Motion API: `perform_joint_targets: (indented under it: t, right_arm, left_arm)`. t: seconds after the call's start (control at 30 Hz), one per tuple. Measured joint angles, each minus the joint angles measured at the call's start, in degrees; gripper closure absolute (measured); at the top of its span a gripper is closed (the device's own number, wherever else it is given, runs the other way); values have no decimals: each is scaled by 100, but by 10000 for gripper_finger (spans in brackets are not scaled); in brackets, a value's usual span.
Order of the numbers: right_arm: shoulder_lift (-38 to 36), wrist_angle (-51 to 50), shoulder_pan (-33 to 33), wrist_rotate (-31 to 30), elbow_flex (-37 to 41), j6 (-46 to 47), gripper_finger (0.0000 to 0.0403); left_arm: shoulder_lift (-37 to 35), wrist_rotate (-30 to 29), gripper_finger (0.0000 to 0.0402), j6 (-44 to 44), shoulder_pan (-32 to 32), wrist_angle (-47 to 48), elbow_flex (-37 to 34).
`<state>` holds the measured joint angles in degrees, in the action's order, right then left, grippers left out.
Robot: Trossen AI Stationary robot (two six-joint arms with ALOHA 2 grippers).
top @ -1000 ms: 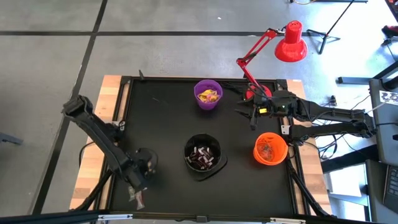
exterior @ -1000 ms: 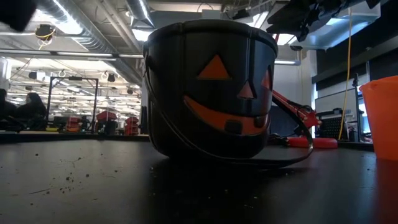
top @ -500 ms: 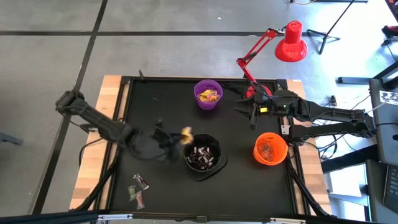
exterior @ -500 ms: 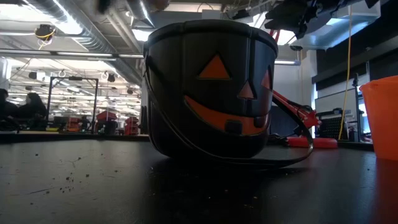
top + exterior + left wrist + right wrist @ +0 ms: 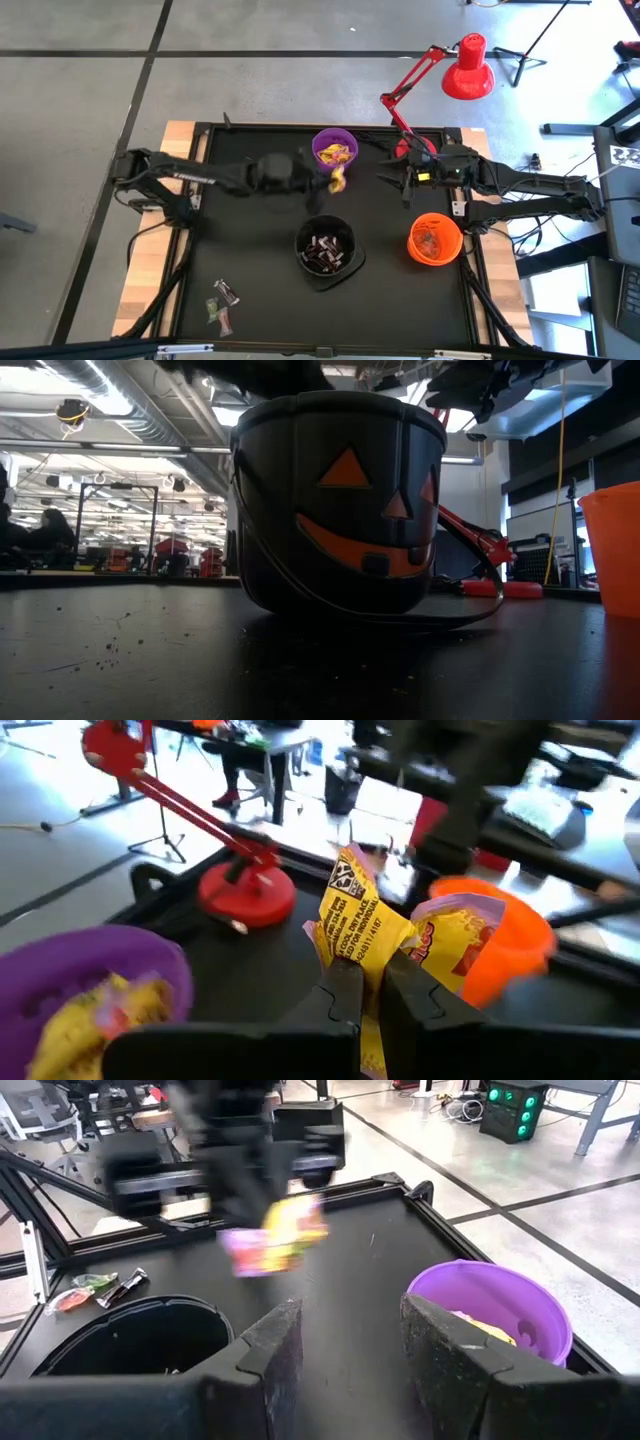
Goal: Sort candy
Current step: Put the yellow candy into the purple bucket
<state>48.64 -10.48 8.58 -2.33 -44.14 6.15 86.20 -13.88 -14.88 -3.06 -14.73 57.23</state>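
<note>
Left wrist view shows black print on the crinkled yellow candy wrapper (image 5: 357, 925) clamped in the left claw (image 5: 372, 982); the high view (image 5: 338, 179) shows only colour.

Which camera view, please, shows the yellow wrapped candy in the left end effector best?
The left wrist view: the crinkled yellow wrapped candy is large, its print visible. The high view shows it tiny beside the purple plastic bowl; the right wrist view blurs it; the low view misses it.
</note>
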Motion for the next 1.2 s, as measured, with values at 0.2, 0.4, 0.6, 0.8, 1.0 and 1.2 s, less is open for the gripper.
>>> perform_joint_targets:
  t: [0.2,0.4,0.6,0.8,1.0,1.2]
  right_arm:
    - [0,8,0,-2,0,109,237]
    - [0,15,0,-2,0,253,237]
    - [0,7,2,69,0,410,237]
    - [0,23,0,43,0,549,237]
    - [0,46,0,44,0,597,237]
    - [0,149,1,42,0,606,237]
  left_arm:
    - [388,590,382,-526,-1160,-311,0]
    - [672,771,308,-728,-1988,-345,0]
    - [724,1203,239,-702,-2178,-431,-2]
    - [664,1196,214,-597,-2115,-655,73]
    - [664,1094,213,-575,-2121,-640,83]
    - [664,1112,215,-664,-2206,-413,92]
